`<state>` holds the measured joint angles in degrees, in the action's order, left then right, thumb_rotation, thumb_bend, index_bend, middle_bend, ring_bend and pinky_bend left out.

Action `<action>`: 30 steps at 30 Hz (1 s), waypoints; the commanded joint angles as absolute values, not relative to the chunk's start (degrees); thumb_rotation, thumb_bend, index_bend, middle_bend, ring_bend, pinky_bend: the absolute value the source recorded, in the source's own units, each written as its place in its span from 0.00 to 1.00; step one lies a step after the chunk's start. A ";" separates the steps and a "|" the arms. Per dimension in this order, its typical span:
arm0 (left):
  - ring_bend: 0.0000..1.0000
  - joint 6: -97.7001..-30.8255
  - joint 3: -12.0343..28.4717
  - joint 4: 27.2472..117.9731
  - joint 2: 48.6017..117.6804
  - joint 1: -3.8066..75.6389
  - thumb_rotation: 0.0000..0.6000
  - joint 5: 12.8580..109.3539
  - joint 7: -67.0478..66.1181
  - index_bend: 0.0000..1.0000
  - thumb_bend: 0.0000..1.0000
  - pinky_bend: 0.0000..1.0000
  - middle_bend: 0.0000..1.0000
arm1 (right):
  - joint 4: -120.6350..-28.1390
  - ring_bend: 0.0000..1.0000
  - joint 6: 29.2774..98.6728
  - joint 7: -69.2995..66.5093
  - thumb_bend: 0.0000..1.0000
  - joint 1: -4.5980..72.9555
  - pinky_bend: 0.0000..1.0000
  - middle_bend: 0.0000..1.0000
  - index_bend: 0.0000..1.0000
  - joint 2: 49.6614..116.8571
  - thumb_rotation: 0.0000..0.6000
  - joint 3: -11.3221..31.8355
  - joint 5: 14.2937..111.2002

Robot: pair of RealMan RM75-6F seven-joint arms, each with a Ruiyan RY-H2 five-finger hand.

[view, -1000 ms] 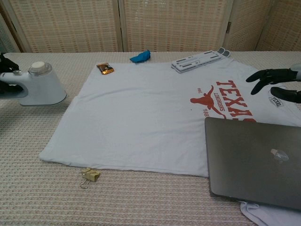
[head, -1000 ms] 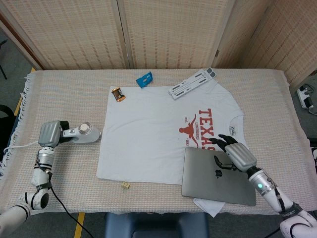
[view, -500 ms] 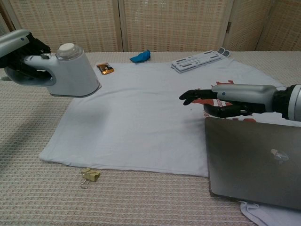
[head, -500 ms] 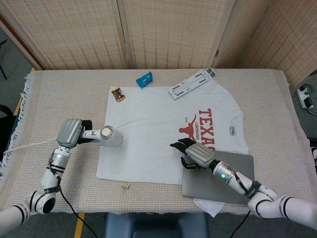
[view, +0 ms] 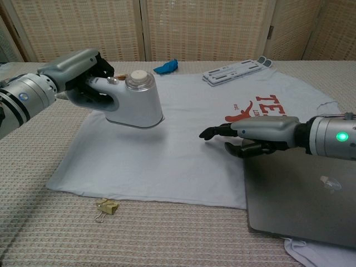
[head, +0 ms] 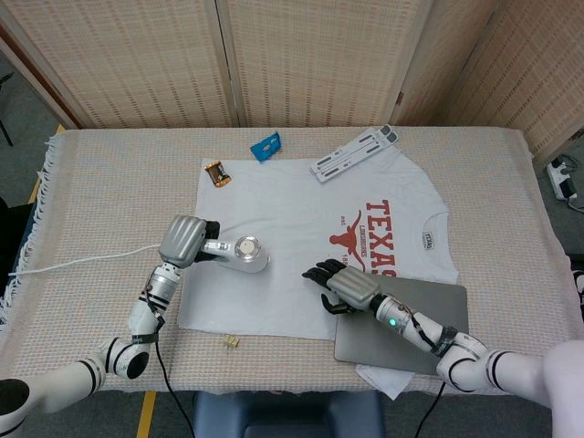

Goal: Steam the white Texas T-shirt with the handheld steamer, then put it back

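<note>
Left hand [view: 83,78] grips the steamer [view: 133,103] by its handle and holds it just above the T-shirt [head: 292,246], at the left centre of the head view. Right hand [view: 253,136] holds nothing, its fingers stretched and a little apart, low over the shirt near the middle of the frame, beside the laptop [head: 401,328].

The worktop [head: 109,182] carries the shirt spread flat, its red print to the right. The laptop lies on the shirt's lower right corner, a flat white stand [head: 354,151] touches its upper edge, and a blue wrapper [head: 266,144], a small orange packet [head: 217,172] and a binder clip [view: 105,207] sit around it.

To steam well, I would keep the soleplate level and close to the cloth, sweep slowly across the frame, and let the right hand press the fabric taut ahead of the steamer, well clear of the vapour.

The head view shows the white cord [head: 73,265] trailing to the left edge; the chest view shows the gap and shadow under the steamer, though whether steam is coming out is hard to tell.
</note>
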<state>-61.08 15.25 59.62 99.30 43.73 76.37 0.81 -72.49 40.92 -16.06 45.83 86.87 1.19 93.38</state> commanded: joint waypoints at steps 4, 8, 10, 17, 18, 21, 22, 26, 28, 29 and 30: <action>0.83 -58.43 16.47 47.16 108.07 47.15 1.00 73.23 -0.35 0.81 0.37 0.70 0.99 | -71.70 0.00 40.24 -14.83 0.74 46.28 0.00 0.06 0.00 87.60 0.11 0.10 92.43; 0.83 -57.07 16.43 41.15 111.31 47.84 1.00 72.36 0.45 0.81 0.37 0.70 0.99 | -71.35 0.00 40.71 -14.62 0.74 46.19 0.00 0.06 0.00 88.19 0.11 -0.39 91.82; 0.83 -56.69 15.95 38.37 112.38 48.00 1.00 72.55 0.59 0.81 0.36 0.70 0.99 | -71.20 0.00 40.88 -14.52 0.74 46.19 0.00 0.06 0.00 88.34 0.11 -0.63 91.71; 0.83 -54.88 15.49 27.59 115.03 47.40 1.00 71.94 2.77 0.81 0.36 0.70 0.99 | -71.01 0.00 40.78 -13.41 0.74 46.25 0.00 0.06 0.00 88.60 0.11 -1.55 90.97; 0.82 -54.60 15.58 26.52 115.01 47.20 1.00 71.72 3.18 0.81 0.36 0.70 0.99 | -71.01 0.00 40.77 -13.25 0.74 46.25 0.00 0.06 0.00 88.61 0.11 -1.64 90.87; 0.82 -54.33 16.13 23.75 114.41 46.28 1.00 70.99 5.04 0.81 0.36 0.70 0.99 | -71.07 0.00 40.91 -12.82 0.74 46.24 0.00 0.06 0.00 88.59 0.11 -1.82 90.60; 0.82 -54.38 16.30 23.11 114.08 45.95 1.00 70.81 5.71 0.81 0.36 0.70 0.99 | -71.11 0.00 40.96 -12.78 0.74 46.23 0.00 0.06 0.00 88.59 0.11 -1.86 90.50; 0.82 -55.08 17.28 21.41 112.05 44.45 1.00 69.96 9.10 0.81 0.36 0.70 0.99 | -71.14 0.00 41.31 -12.82 0.74 46.17 0.00 0.06 0.00 88.65 0.11 -2.07 90.29; 0.82 -55.88 17.84 21.28 110.95 43.64 1.00 69.56 10.83 0.81 0.36 0.70 0.99 | -71.15 0.00 41.53 -13.00 0.74 46.17 0.00 0.06 0.00 88.69 0.11 -2.17 90.28; 0.82 -56.62 18.01 21.77 110.35 43.11 1.00 69.52 12.05 0.81 0.36 0.70 0.99 | -71.13 0.00 41.70 -13.12 0.74 46.18 0.00 0.06 0.00 88.70 0.11 -2.22 90.30; 0.82 -57.34 17.95 22.34 109.91 42.66 1.00 69.70 12.95 0.81 0.36 0.70 0.99 | -71.12 0.00 41.83 -13.22 0.74 46.19 0.00 0.06 0.00 88.69 0.11 -2.23 90.31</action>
<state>-56.24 17.61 21.81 110.89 43.57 69.85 11.57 -71.13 41.79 -13.18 46.18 88.69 -2.21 90.30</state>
